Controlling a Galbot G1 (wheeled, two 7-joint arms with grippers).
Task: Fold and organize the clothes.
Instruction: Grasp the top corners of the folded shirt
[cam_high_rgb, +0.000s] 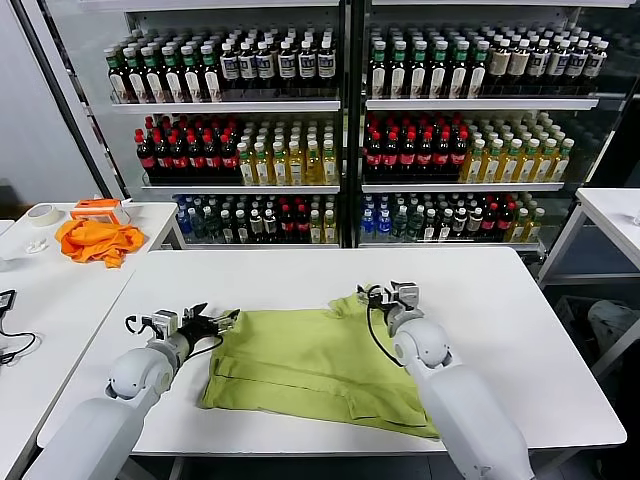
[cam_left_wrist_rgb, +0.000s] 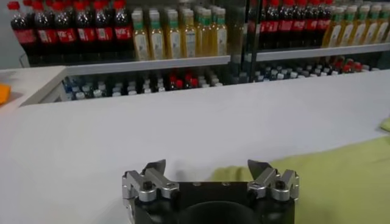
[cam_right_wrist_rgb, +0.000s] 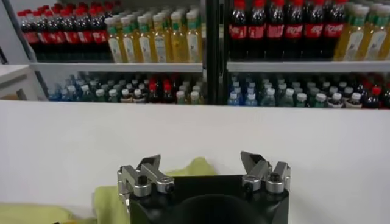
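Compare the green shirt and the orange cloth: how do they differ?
The green shirt lies spread flat on the middle table, between both open pincers; the orange cloth sits bunched on the side table. The shirt looks larger. Both are fabric, and neither is held.

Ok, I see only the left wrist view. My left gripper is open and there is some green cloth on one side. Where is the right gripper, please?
Observer: The right gripper is at the T-shirt's far edge, near its far right corner, also open and holding nothing.
Operator: Is the shirt flat or already folded?
Observer: It lies mostly flat on the white table, with a bunched bit at that far corner.
Operator: And where is my left gripper relative to the shirt?
Observer: At its far left corner, low over the table.
Operator: Anything else nearby?
Observer: An orange cloth, a roll of tape and a small box on a separate table to the left.
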